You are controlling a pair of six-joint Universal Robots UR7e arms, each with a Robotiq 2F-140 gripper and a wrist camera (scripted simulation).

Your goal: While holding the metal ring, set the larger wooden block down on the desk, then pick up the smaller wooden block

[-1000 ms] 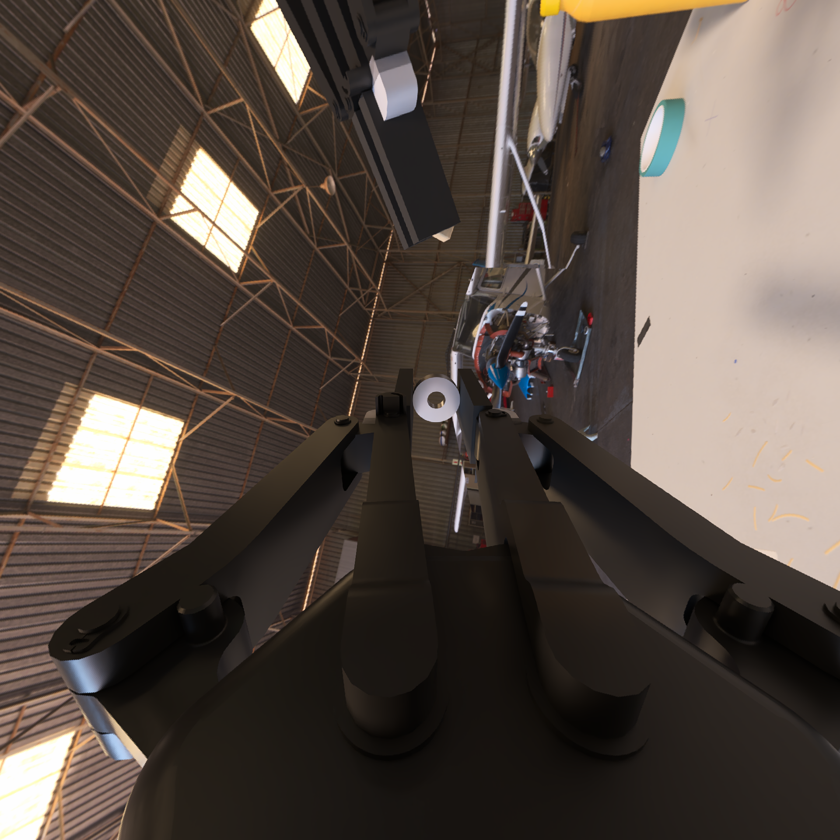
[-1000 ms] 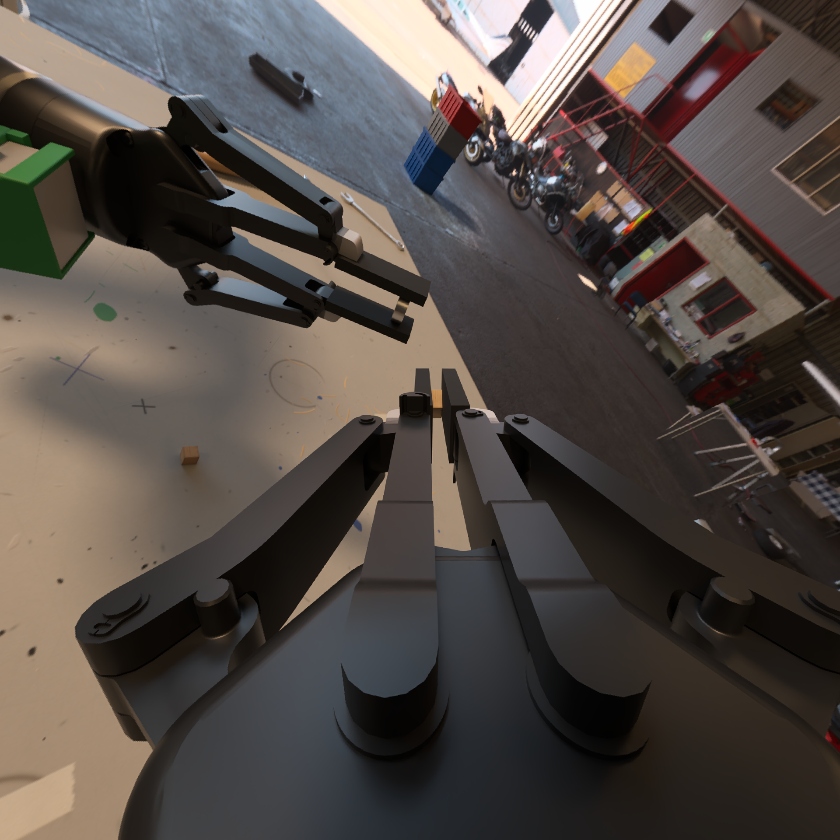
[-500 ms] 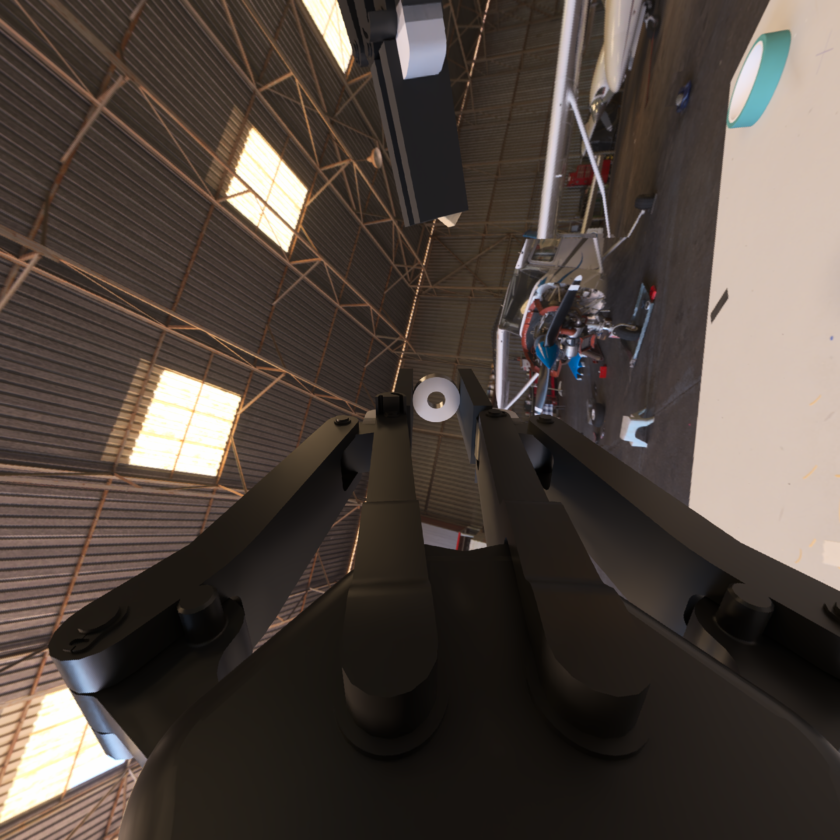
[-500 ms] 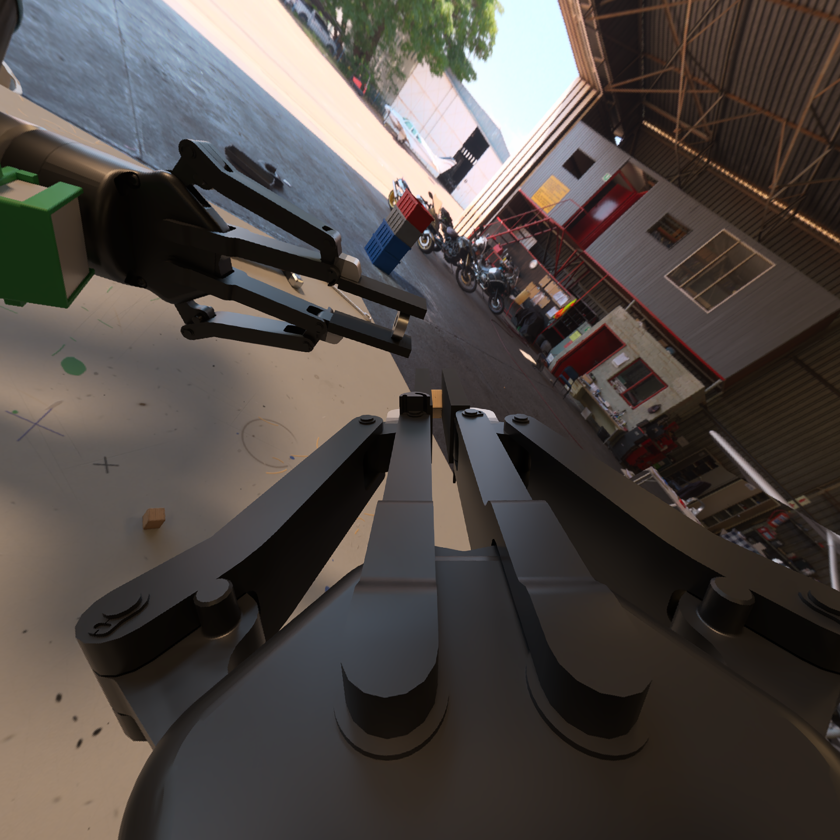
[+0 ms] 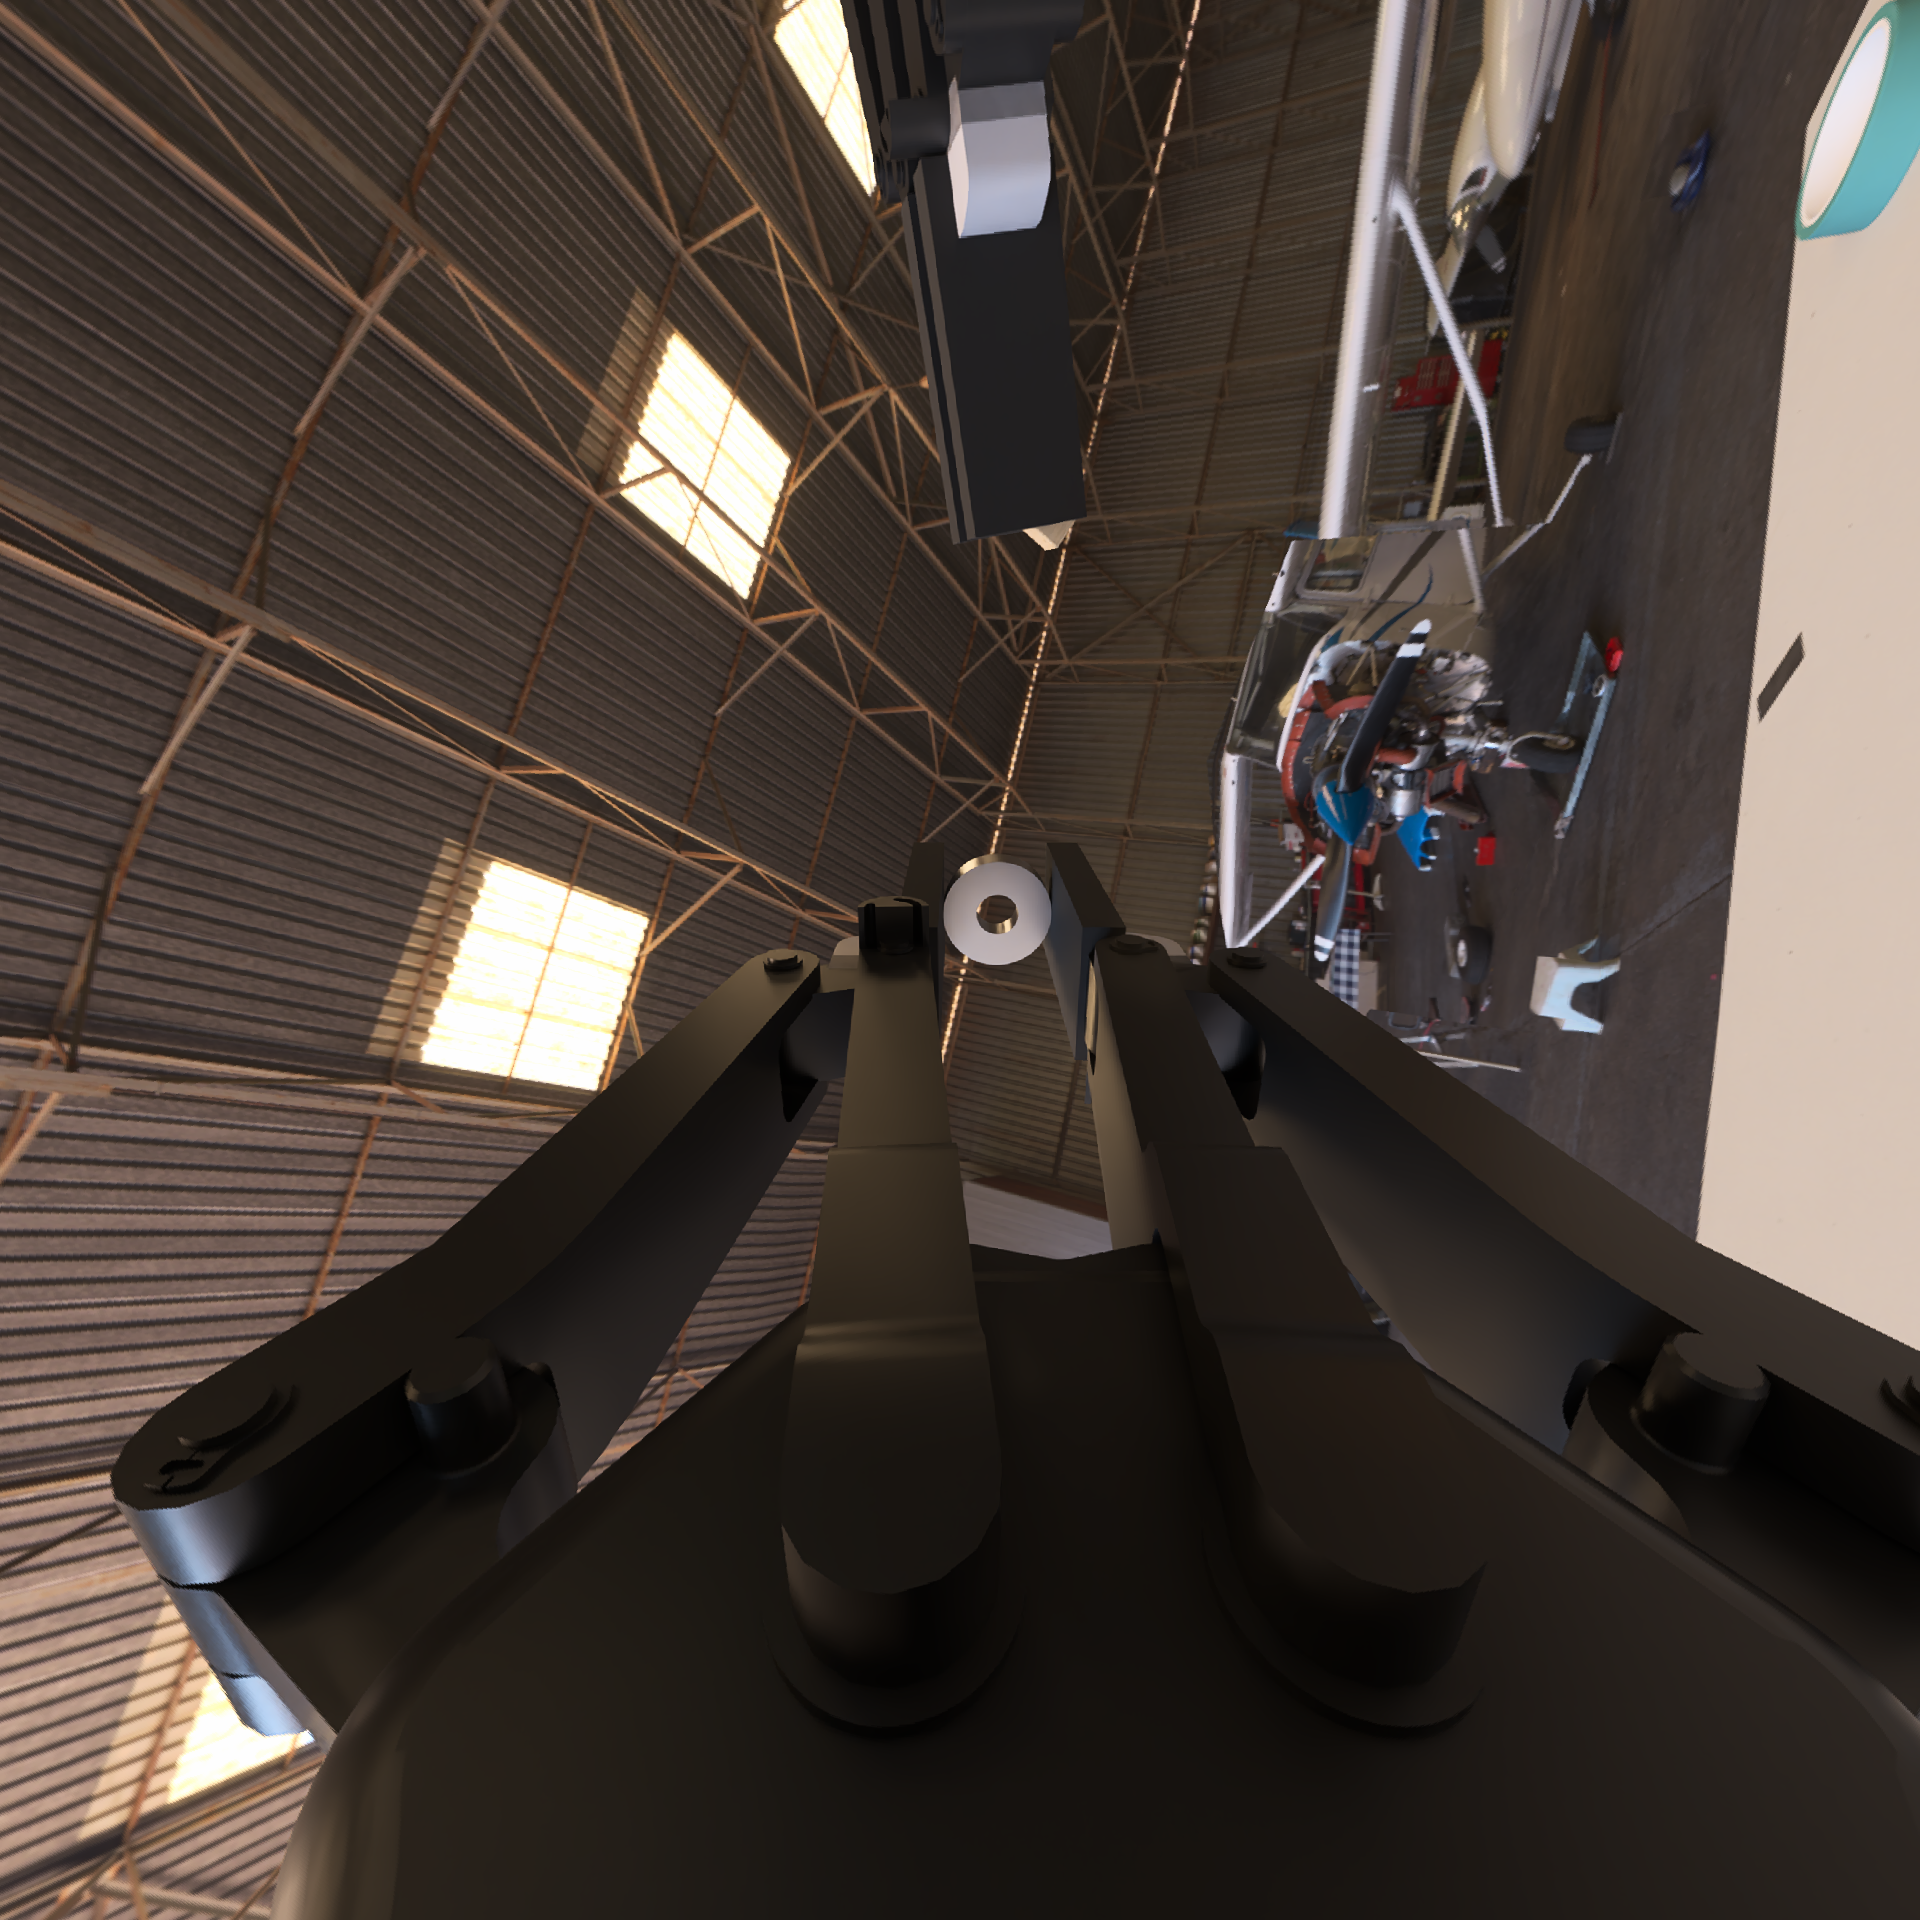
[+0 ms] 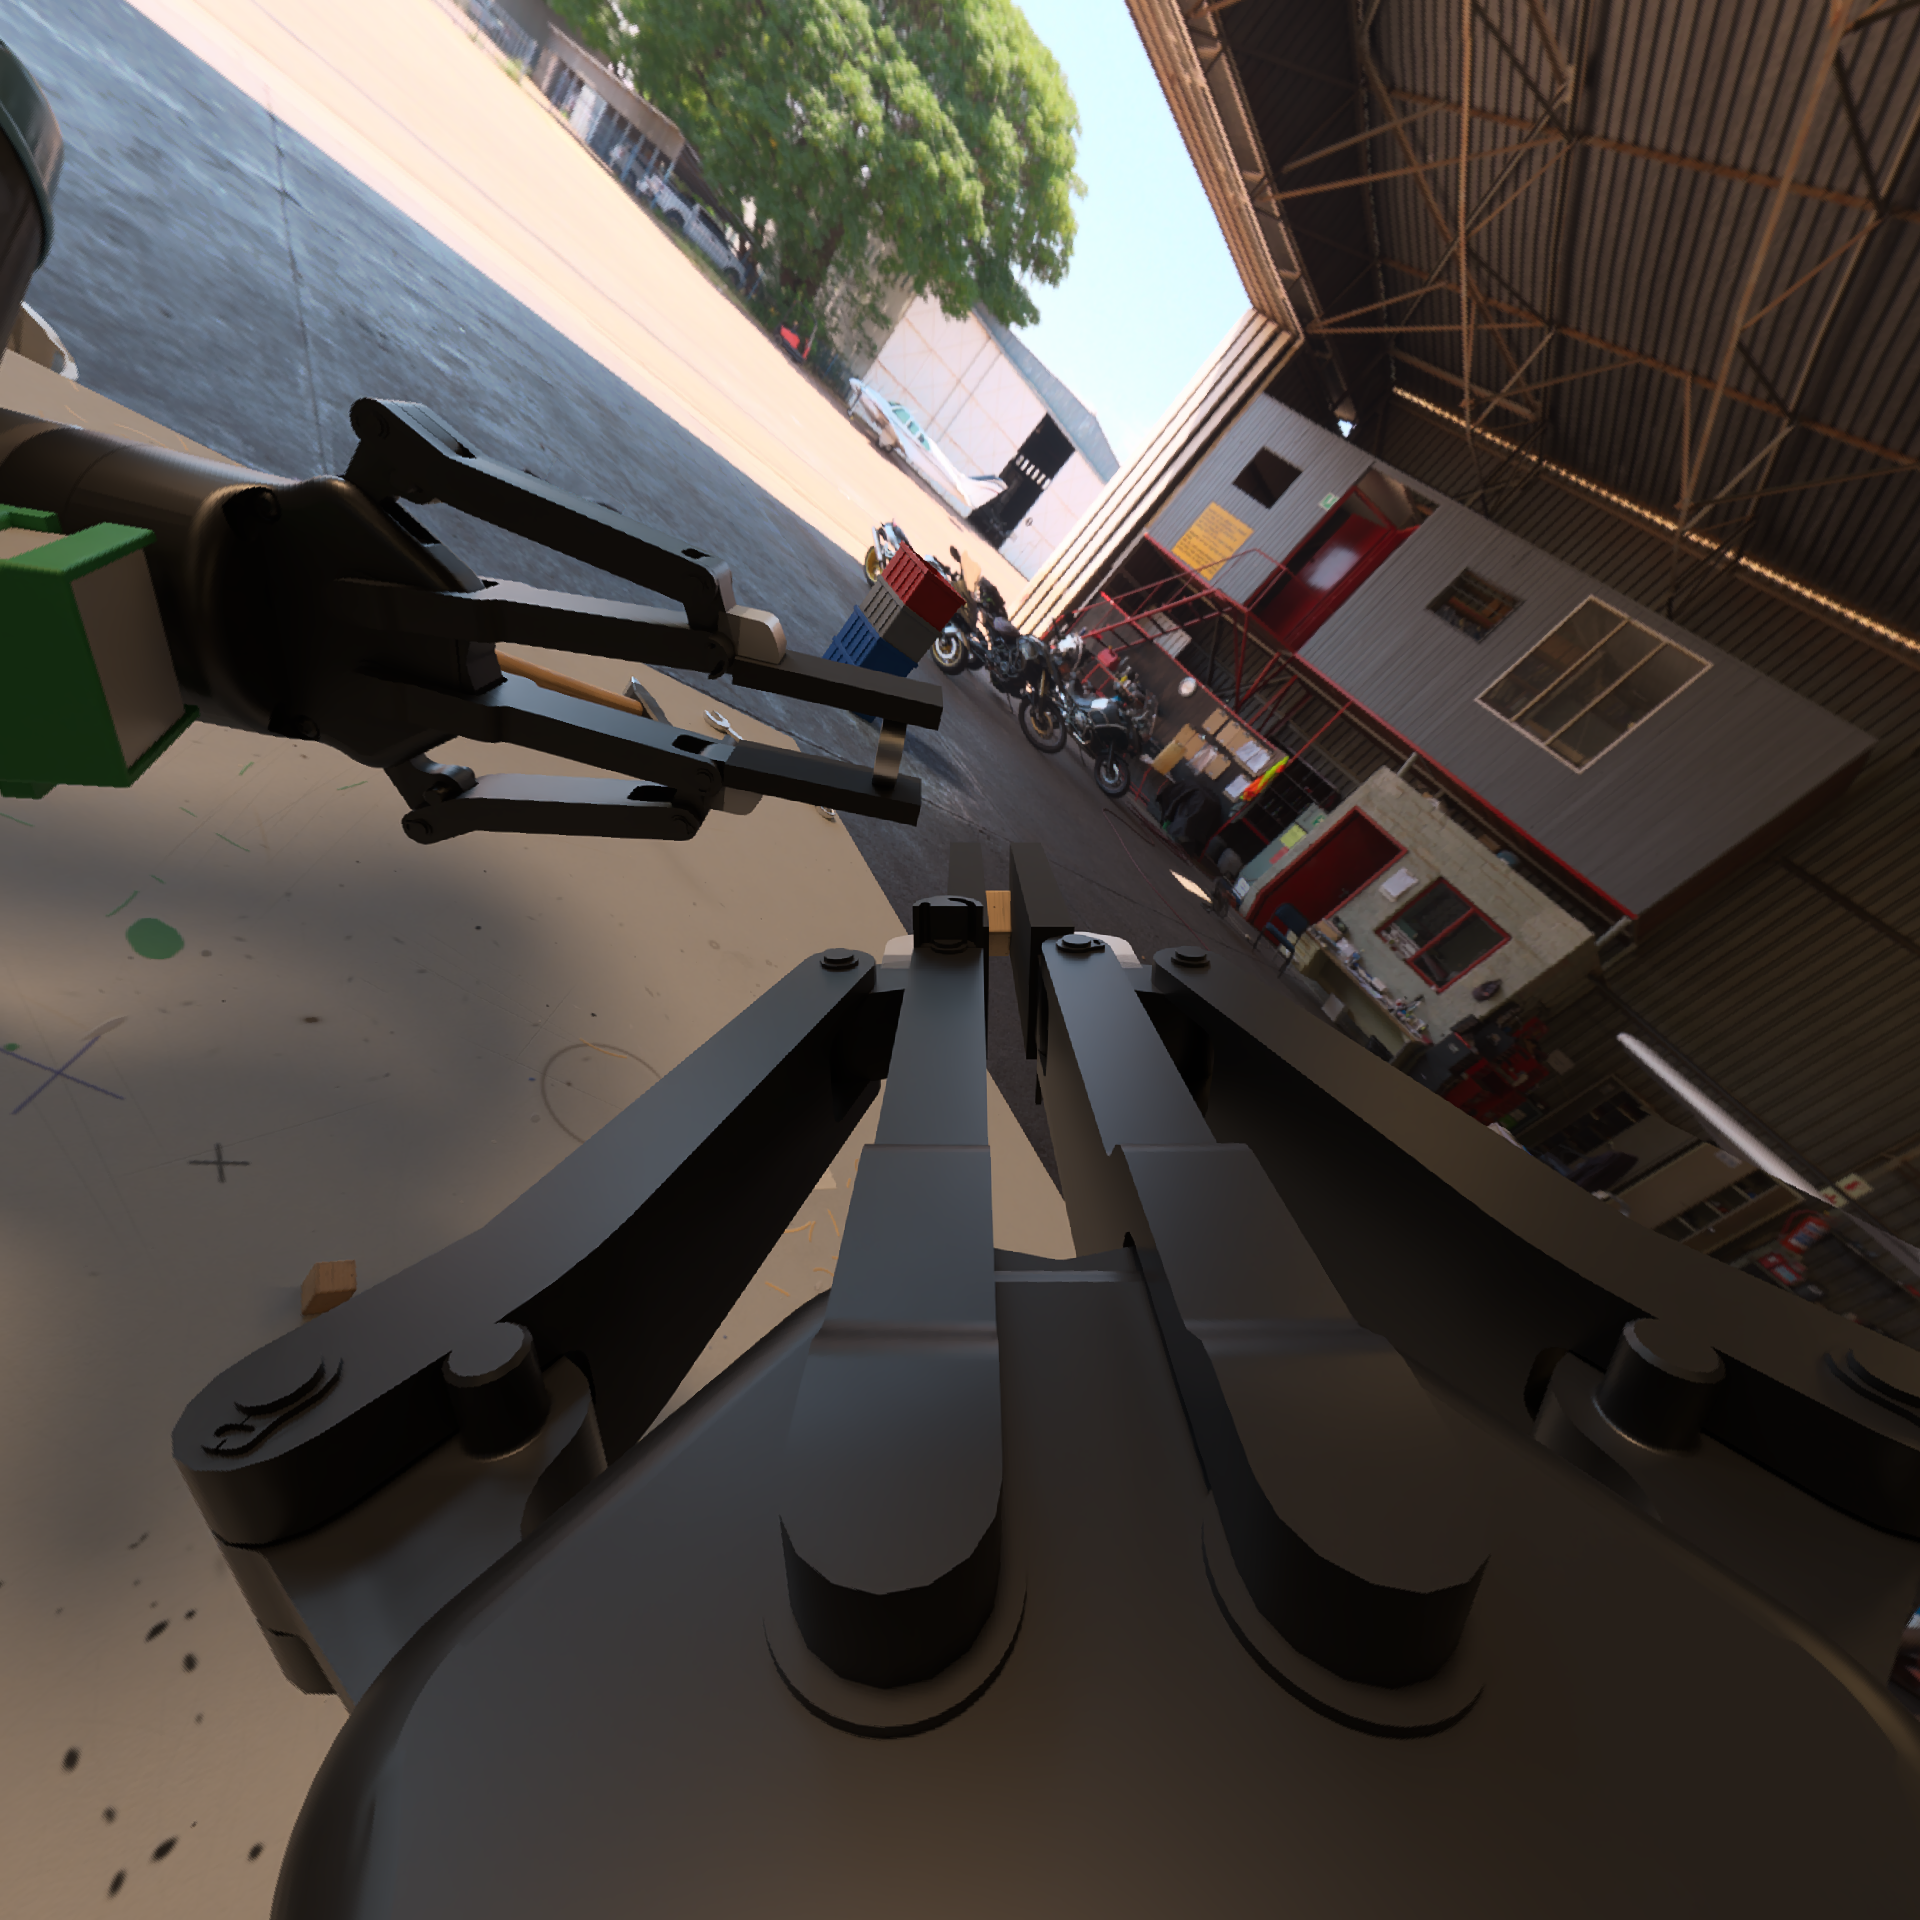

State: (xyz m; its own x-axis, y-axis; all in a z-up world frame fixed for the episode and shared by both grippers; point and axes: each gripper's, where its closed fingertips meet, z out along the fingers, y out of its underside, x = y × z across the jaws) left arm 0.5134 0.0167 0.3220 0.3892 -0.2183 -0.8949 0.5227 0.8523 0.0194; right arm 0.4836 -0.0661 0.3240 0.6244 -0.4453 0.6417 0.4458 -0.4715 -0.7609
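left wrist view: the left gripper (image 5: 995, 883), dark and matte, has its jaws clamped edge-on against the metal ring (image 5: 996, 911), a flat pale washer with a round hole, raised well clear of the cream desk (image 5: 1849, 831), probably to keep it out of the other arm's way; a teal tape roll (image 5: 1860, 114) lies on the far desk. right wrist view: the right gripper (image 6: 995, 894) has its jaws nearly together, pinching a tan wooden block (image 6: 998, 912), apparently the smaller one, aloft and already picked up, while the larger wooden block (image 6: 328, 1286), a plain cube, rests on the speckled, pen-marked desk, and the left gripper shows farther off holding the ring.
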